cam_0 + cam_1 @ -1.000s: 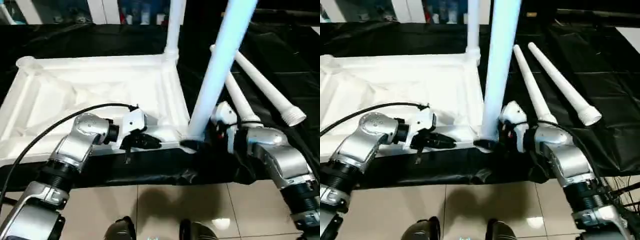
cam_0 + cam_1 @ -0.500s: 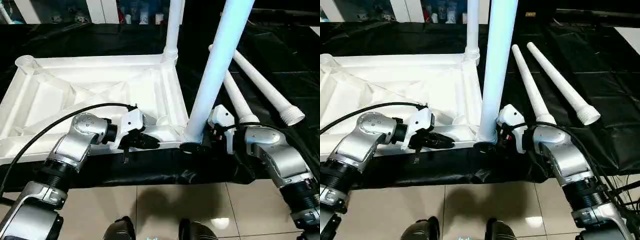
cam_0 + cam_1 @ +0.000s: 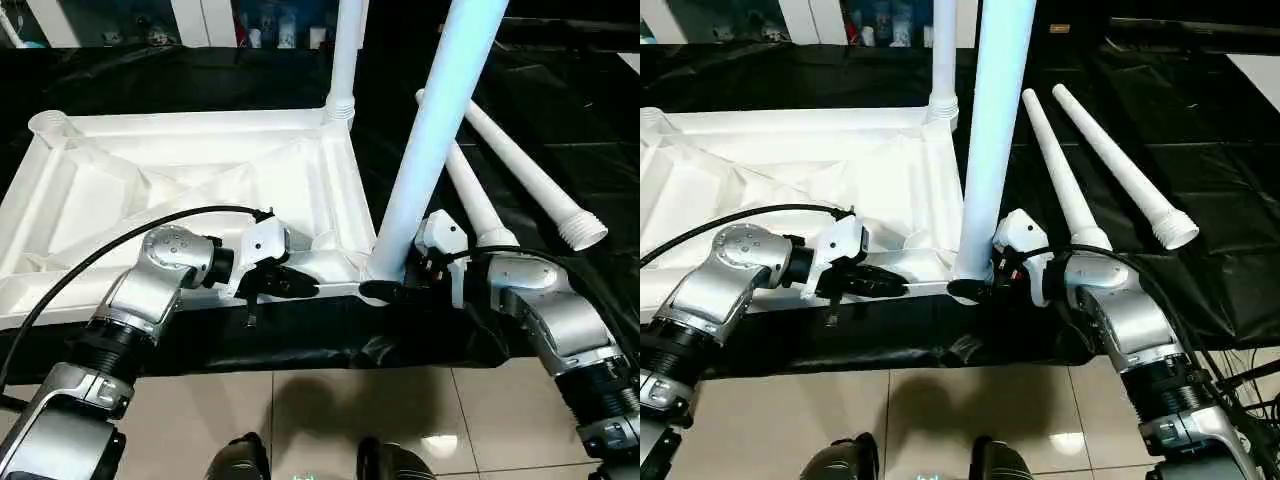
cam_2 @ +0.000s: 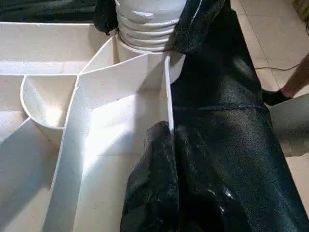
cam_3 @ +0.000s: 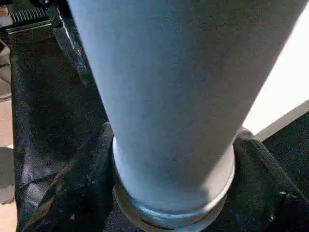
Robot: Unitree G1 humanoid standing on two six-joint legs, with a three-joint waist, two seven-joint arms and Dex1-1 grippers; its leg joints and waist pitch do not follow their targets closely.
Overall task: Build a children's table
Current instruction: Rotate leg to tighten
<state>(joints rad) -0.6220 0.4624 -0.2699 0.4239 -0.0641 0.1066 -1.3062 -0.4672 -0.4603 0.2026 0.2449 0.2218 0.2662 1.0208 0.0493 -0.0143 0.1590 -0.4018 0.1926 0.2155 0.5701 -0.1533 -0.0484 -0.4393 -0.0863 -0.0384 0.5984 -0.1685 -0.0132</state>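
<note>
The white table top (image 3: pixel 150 180) lies upside down on black cloth, ribbed underside up. One white leg (image 3: pixel 345 50) stands in its far right corner socket. A second leg (image 3: pixel 428 140) rises from the near right corner socket (image 4: pixel 145 34), leaning slightly to the right. My right gripper (image 3: pixel 385 291) is shut on that leg's base, a finger (image 5: pixel 87 193) on each side. My left gripper (image 3: pixel 298 285) is shut on the top's near rim wall (image 4: pixel 168 87), just left of that corner. Two more legs (image 3: pixel 520 170) (image 3: pixel 470 195) lie on the cloth to the right.
Black cloth (image 3: pixel 560 110) covers the work surface and hangs over its front edge. Tiled floor (image 3: pixel 330 410) and my feet (image 3: pixel 240 460) lie below. A black cable (image 3: pixel 100 255) arcs over my left forearm. A person's foot (image 4: pixel 275 96) stands on the floor nearby.
The head camera has shifted slightly. Both grippers keep the same holds, and the leg in the near right corner stands much as before.
</note>
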